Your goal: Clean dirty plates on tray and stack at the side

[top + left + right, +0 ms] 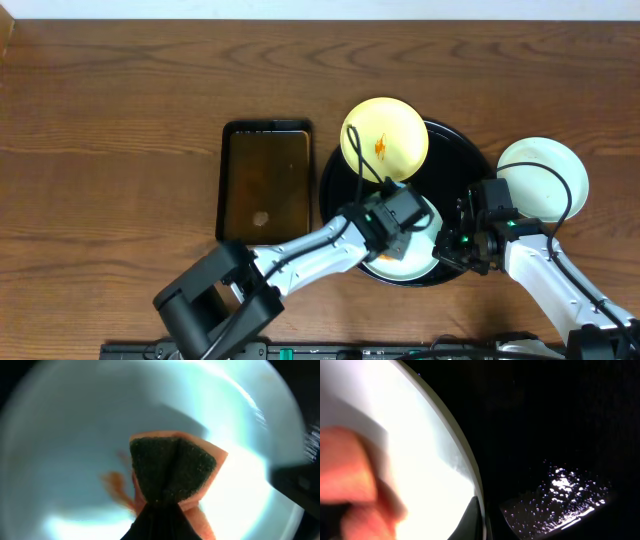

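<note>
Left gripper (pixel 405 226) is clamped on a sponge (pixel 170 467), which is pressed onto the smeared mint plate (pixel 75 435) at the tray's (pixel 470 150) near side. Right gripper (pixel 462 240) is held at that plate's rim; it is shut. 1 yellow plate (pixel 385 135) is seen on the tray's far side, 1 pale plate (pixel 545 175) on the table (pixel 120 120) just right of the tray.

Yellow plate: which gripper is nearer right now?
Left. The left gripper, holding the sponge, is over the mint plate right beside the yellow plate; the right gripper is farther off, at the mint plate's right rim on the tray.
</note>
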You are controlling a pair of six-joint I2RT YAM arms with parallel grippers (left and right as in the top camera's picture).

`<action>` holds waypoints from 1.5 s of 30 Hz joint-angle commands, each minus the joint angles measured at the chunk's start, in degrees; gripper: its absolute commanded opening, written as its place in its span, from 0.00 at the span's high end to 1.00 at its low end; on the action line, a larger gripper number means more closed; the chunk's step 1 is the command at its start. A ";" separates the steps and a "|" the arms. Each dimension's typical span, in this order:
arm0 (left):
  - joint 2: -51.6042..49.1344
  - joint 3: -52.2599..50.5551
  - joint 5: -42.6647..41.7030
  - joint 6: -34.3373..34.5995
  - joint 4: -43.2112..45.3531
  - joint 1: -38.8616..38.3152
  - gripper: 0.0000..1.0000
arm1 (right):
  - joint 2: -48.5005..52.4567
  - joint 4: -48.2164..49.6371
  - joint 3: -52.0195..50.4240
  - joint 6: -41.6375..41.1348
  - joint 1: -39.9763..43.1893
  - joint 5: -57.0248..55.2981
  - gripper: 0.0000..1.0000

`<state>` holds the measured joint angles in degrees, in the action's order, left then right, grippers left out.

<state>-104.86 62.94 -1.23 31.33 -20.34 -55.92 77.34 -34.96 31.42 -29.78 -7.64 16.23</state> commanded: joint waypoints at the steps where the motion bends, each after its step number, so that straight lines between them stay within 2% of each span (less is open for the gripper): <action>1: -0.28 0.17 7.54 0.17 -0.83 3.72 0.93 | -0.35 -1.05 -0.35 -0.44 -0.98 -1.16 0.99; 4: -0.26 0.20 7.52 0.13 -1.75 5.86 0.93 | -0.35 -1.11 -0.35 -0.42 -0.98 -1.16 0.99; 8: 1.40 0.44 6.19 -3.78 -3.67 6.73 0.93 | -0.35 -1.20 -0.35 -0.42 -0.98 -1.16 0.99; 11: 5.75 0.85 6.93 -6.23 -5.88 6.88 0.93 | -0.35 -1.33 -0.35 -0.39 -0.98 -1.20 0.99; 17: 16.59 0.85 8.66 -6.23 -8.59 9.94 0.93 | -0.35 -1.31 -0.35 -0.37 -0.98 -1.22 0.99; 21: 20.44 0.83 8.61 -6.21 -11.17 13.03 0.93 | -0.35 -1.31 -0.35 -0.39 -0.98 -1.22 0.99; 28: 20.74 0.83 8.61 -6.23 -16.94 17.62 0.92 | -0.70 -1.05 -0.09 0.52 -0.98 -2.25 0.99; 34: 20.74 0.83 8.59 -6.23 -19.54 22.62 0.93 | -3.69 -3.23 4.50 3.91 -0.96 -3.52 0.99; 45: 20.74 0.76 8.61 -6.25 -19.96 25.53 0.93 | -7.21 -12.37 15.58 9.60 -0.96 -17.62 0.99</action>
<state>-84.12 63.00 6.42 25.61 -40.12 -31.11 71.35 -46.26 43.48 -23.55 -7.64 5.30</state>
